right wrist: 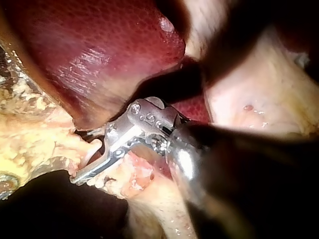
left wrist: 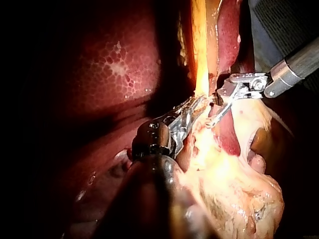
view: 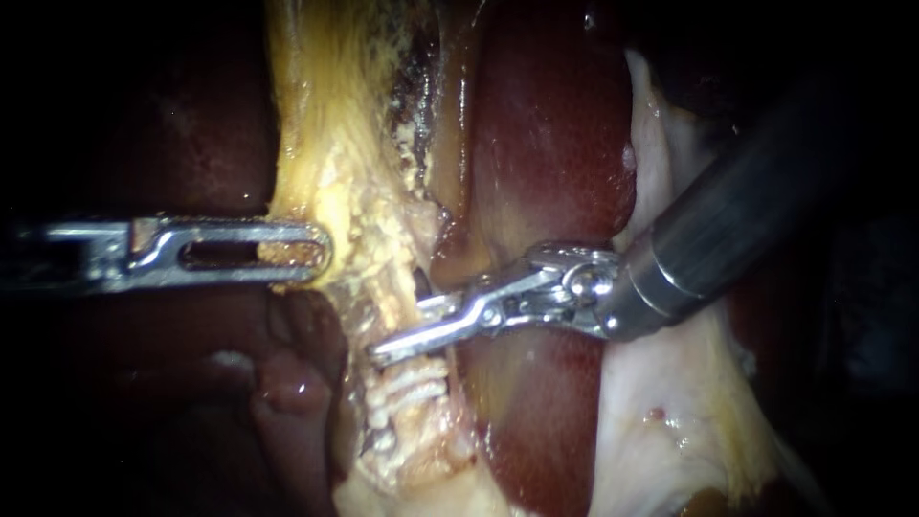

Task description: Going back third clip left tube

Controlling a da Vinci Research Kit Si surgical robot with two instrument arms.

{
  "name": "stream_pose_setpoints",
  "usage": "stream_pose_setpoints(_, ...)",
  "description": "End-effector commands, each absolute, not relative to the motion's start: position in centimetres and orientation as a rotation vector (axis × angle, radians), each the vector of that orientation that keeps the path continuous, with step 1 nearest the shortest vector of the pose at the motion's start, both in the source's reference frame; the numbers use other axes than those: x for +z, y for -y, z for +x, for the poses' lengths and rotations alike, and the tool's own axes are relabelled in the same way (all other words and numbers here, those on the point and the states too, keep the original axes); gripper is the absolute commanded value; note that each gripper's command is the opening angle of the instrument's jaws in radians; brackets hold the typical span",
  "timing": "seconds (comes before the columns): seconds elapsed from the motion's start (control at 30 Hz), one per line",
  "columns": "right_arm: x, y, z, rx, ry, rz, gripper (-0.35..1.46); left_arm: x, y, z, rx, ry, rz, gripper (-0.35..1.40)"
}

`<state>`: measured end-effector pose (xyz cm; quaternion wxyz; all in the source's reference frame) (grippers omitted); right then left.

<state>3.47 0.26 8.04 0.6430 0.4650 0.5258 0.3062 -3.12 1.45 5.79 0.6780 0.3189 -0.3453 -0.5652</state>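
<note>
- L steel instr. (view: pixel 306 254): slotted flat jaws closed on crumbly yellow fatty tissue (view: pixel 335 144);
- R dark-shaft instr. (view: pixel 400 321): thin shiny jaws apart, just above white ribbed clips (view: pixel 414 381)

My L instrument (view: pixel 321 254) comes in level from the left. Its windowed jaws are closed on the edge of the yellow fatty tissue (view: pixel 325 115), w/ tissue showing thru the slot. My R instrument (view: pixel 400 330) comes in from upper right, across the dark red liver (view: pixel 555 144). Its jaws stand apart, one partly hidden, tips at the crusted pale tube (view: pixel 394 278), nothing gripped. Just below them, white ribbed clips (view: pixel 414 385) sit across the tube, at least two; can't count more. Pale tissue (view: pixel 661 421) lies under the R shaft.
</note>
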Motion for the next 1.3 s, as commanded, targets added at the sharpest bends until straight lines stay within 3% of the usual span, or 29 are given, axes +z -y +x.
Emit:
stream_pose_setpoints(0.03,8.04,-0.26,3.45,0.678,-1.200,1.063,0.60,5.78,-1.45,-3.12,-1.269,0.776,0.717,-0.35)
stream_pose_setpoints(0.53,7.80,-0.17,2.84,0.400,-1.319,0.874,0.60,5.83,-1.46,-3.07,-1.265,0.777,0.719,-0.35)
stream_pose_setpoints(0.97,7.40,-0.45,2.10,0.264,-1.384,0.671,0.60,5.86,-1.47,-3.05,-1.267,0.778,0.713,-0.35)
stream_pose_setpoints(1.3,7.08,-0.65,1.83,0.237,-1.392,0.579,0.60,6.06,-1.45,-3.09,-1.265,0.781,0.705,-0.35)
